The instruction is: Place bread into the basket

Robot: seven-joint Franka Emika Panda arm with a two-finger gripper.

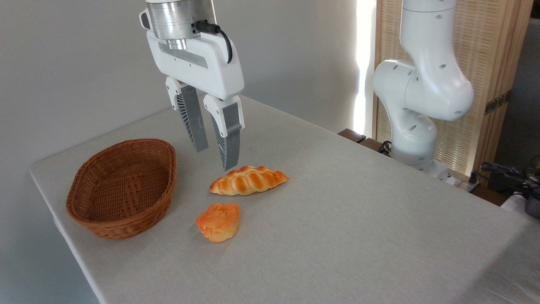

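Camera view, fixed and looking down across a table draped in pale grey cloth. The basket, an oval of brown wicker with slanted sides, sits toward nine o'clock on the table. Its woven floor shows bare from rim to rim, and nothing lies inside it.

The bread, a stubby bun with a deep orange lobed top and paler yellow sides, rests on the cloth at about four o'clock from the basket, near it but not touching. A longer golden braided loaf with pointed ends lies at about one o'clock from the bun, a clear strip of cloth between them, its long axis running roughly from eight to two o'clock.

The gripper hangs from the top of the picture, white body with a black cable looping off its metal wrist. Its two ribbed grey fingers point downward, fully spread, with a wide gap between them and nothing held. The tips hover in the air just at eleven o'clock of the braided loaf, apart from it, and at twelve o'clock of the bun, well clear of it.

The arm's white base joints stand at the table's far edge toward two o'clock, before a slatted wooden screen.
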